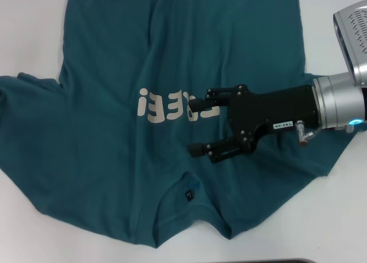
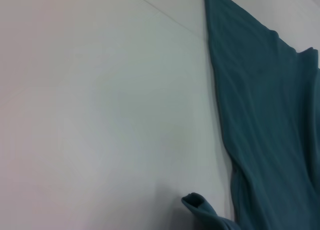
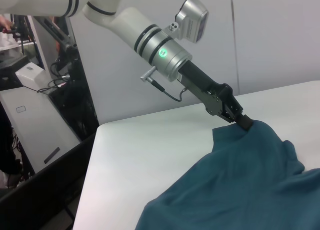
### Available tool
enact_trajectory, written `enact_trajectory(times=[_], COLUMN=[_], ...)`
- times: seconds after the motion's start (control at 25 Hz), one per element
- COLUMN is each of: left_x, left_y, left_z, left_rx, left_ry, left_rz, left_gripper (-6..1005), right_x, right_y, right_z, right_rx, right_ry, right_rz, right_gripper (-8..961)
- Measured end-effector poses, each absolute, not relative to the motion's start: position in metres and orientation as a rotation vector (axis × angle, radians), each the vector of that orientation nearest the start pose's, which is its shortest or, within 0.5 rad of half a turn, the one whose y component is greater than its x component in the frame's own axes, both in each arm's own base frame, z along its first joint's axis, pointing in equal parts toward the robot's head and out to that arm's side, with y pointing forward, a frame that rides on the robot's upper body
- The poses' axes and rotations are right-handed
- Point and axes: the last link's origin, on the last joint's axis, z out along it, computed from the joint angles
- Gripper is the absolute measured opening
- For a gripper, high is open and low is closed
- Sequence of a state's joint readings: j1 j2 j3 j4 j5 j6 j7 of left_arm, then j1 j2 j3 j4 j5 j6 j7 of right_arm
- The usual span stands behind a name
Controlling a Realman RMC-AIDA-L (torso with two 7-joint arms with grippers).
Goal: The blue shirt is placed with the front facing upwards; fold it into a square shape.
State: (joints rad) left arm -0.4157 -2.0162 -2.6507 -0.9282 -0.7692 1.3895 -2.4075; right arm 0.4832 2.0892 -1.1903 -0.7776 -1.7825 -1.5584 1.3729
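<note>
The big dark teal-blue cotton T-shirt (image 1: 114, 160) lay spread on the white surface (image 1: 23, 39), collar nearest the robot, off-white "FREE" lettering (image 1: 163, 105) facing up. Right hand (image 1: 200, 128) hovered over the chest, fingers spread, probably lining up a grab for a fold. Farther off, the left hand (image 3: 244, 122) was pinching the shirt's edge, lifting it, looked like it was starting the fold.

The head view looks steeply down from close above the blue shirt (image 1: 114, 131) on the tabletop (image 1: 23, 28). The left wrist view faces down near the shirt's edge. The right wrist view looks sideways across the tabletop — all three share the shirt.
</note>
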Motion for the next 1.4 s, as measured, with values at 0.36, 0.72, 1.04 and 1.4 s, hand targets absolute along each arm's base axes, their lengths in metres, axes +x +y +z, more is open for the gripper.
enact_trajectory(times=[0.36,0.72,1.04,1.4], left_x=[-0.361,-0.357,-0.328,-0.292], left_y=[0.323,0.325,0.318,0.313], left_z=[0.102,0.103,0.097,0.069], left_rx=[-1.808,-1.800,-1.955,-2.088], left_ry=[-1.762,-1.759,-1.823,-1.904], left_rz=[-0.417,-0.396,-0.542,-0.735], left_gripper=[6,8,9,10], right_x=[0.214,0.215,0.214,0.215], right_y=[0.304,0.304,0.305,0.305], right_z=[-0.044,-0.045,-0.046,-0.045], right_rx=[-3.049,-3.047,-3.047,-3.044], right_ry=[0.310,0.320,0.317,0.317], right_rz=[0.660,0.658,0.657,0.653], right_gripper=[925,925,925,925])
